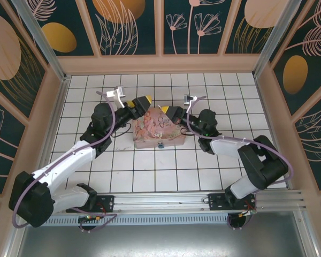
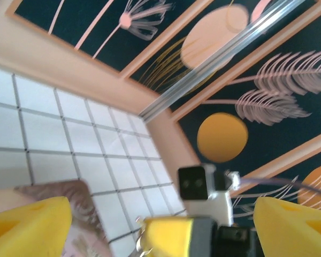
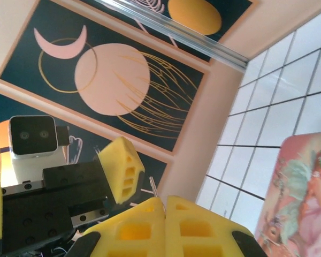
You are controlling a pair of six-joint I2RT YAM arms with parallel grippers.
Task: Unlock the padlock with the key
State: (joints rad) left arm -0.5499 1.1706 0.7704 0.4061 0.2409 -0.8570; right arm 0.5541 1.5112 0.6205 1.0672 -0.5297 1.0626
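Note:
In the top view both arms meet over the pink tin box. My right gripper is shut, and in the right wrist view a thin metal key pokes out from between its pressed yellow pads. My left gripper stands open just beside it. In the left wrist view its wide-apart yellow fingers flank the right gripper's tip, with nothing between them. A tiny bluish-grey padlock hangs at the tin's near wall.
The white tiled floor is walled in by patterned panels and wooden edges on three sides. The right wrist camera sits close ahead of the left gripper. An aluminium rail runs along the near edge.

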